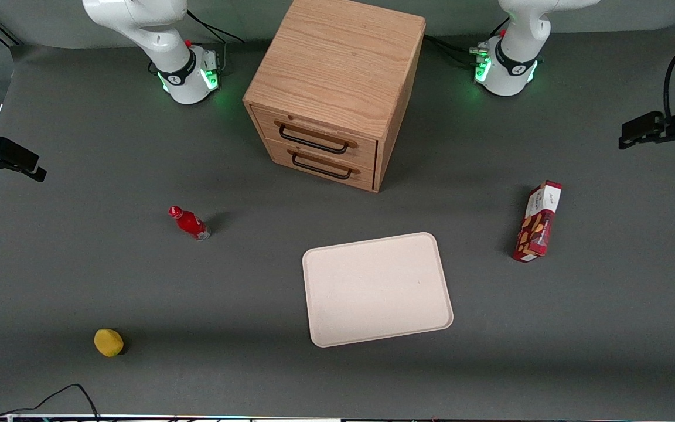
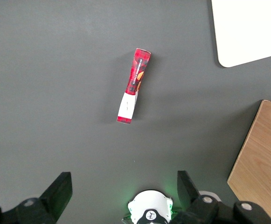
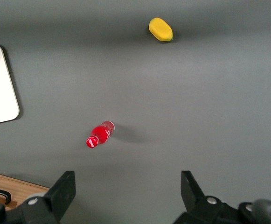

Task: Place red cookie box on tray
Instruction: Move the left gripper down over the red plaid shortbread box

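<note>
Hand [image 2: 121, 198] raised above the table, fingers spread wide, empty, red cookie box [image 2: 133, 86] below.

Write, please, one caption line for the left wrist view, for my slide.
Open gripper hovers above the red cookie box lying on the dark table, apart from the tray and wooden cabinet.

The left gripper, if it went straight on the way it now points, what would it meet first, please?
Probably bare grey table. The open left gripper hangs high, pointing down, with the slim red tartan cookie box lying a little ahead of it; depth is unclear.
</note>
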Robot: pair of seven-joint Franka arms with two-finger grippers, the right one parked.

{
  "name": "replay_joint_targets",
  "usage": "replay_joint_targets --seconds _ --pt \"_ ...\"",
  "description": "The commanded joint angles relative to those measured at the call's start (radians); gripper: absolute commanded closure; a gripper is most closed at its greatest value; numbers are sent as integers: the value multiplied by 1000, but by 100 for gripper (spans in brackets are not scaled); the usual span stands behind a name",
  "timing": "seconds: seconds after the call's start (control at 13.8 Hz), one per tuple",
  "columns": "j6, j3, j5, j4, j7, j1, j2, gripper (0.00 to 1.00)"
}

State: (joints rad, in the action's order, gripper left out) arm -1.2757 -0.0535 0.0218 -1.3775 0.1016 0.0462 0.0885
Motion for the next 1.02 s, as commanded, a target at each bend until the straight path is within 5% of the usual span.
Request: replay_joint_targets --seconds 0.0,0.36,0.58,0.95 --pt "62 14 4 55 -2 -14 39 0" --pt "-69 27 10 -101 120 -12 45 0" --pt "-349 85 10 -358 346 -12 53 0" --pt "-970 87 -64 -785 372 -16 85 0"
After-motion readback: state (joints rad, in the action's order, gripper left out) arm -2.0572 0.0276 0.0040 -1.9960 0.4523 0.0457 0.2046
